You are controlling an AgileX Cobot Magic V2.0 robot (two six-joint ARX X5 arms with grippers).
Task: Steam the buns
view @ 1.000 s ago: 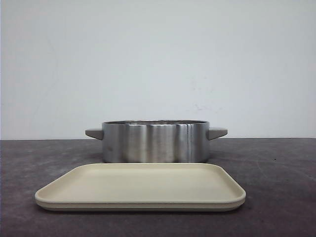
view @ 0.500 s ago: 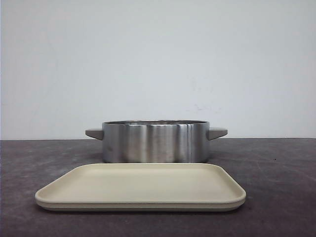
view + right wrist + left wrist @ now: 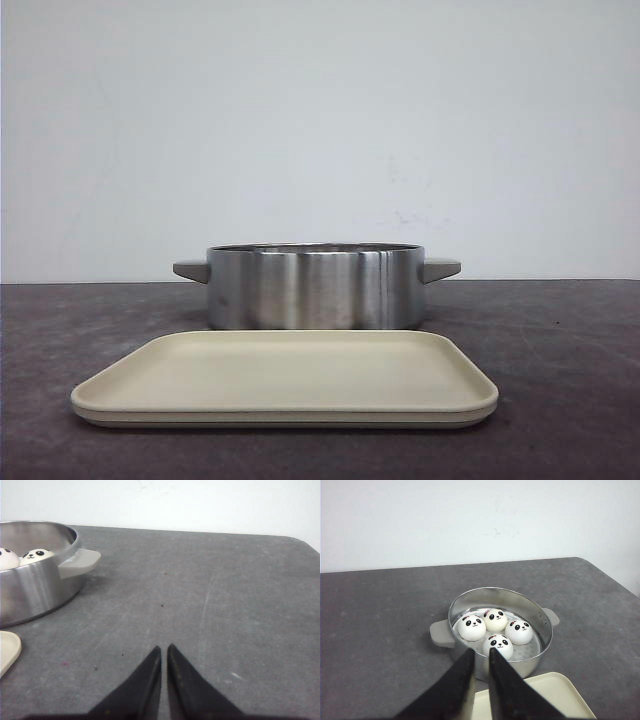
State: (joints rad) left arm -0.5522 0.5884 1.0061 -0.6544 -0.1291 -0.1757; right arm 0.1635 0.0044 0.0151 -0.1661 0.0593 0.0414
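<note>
All four buns (image 3: 495, 628) sat in the pot (image 3: 470, 600). Both jaws were nearly closed, empty. Buns looked soft, squashy; I'd pinch the sides gently.

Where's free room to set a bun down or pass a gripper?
The beige tray is bare. So is the table beyond the pot's right handle, where the right gripper sits. The pot is crowded: four buns fill its floor, below the left gripper.
</note>
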